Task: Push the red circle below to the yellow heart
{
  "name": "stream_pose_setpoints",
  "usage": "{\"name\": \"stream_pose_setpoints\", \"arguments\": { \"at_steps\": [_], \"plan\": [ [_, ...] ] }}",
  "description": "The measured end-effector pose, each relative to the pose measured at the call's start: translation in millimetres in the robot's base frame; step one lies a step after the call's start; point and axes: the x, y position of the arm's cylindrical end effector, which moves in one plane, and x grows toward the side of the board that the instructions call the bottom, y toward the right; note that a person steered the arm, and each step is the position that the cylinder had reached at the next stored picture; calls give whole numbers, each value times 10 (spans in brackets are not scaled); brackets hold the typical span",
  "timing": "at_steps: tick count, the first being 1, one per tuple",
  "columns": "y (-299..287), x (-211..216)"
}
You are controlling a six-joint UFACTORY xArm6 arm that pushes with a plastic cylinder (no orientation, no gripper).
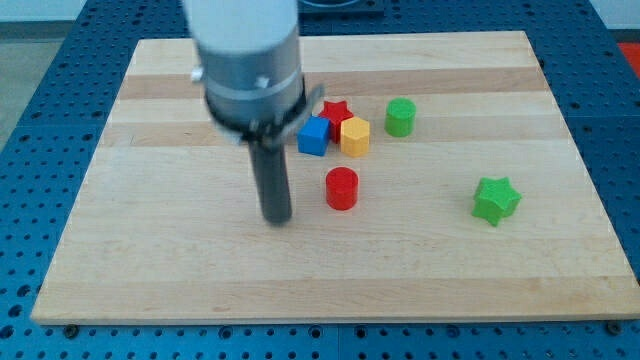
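The red circle (341, 188) is a short red cylinder standing near the middle of the wooden board (150, 260). My tip (277, 220) rests on the board just to the view's left of the red circle, with a small gap between them. No yellow heart can be made out in this view. A yellow block (355, 136) that looks hexagonal sits above the red circle, in a tight cluster with a blue cube (314, 136) and a red star (337, 112).
A green cylinder (400, 117) stands to the right of the cluster. A green star (495, 200) lies at the view's right. The arm's grey body (250, 70) hides part of the board's upper left. Blue perforated table surrounds the board.
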Motion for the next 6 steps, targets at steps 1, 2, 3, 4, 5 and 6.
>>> {"name": "stream_pose_setpoints", "arguments": {
  "at_steps": [1,2,3,4,5,6],
  "plan": [
    [491,752],
    [1309,332],
    [1588,-138],
    [1504,-362],
    [1411,-358],
    [1289,-332]
  ]
}}
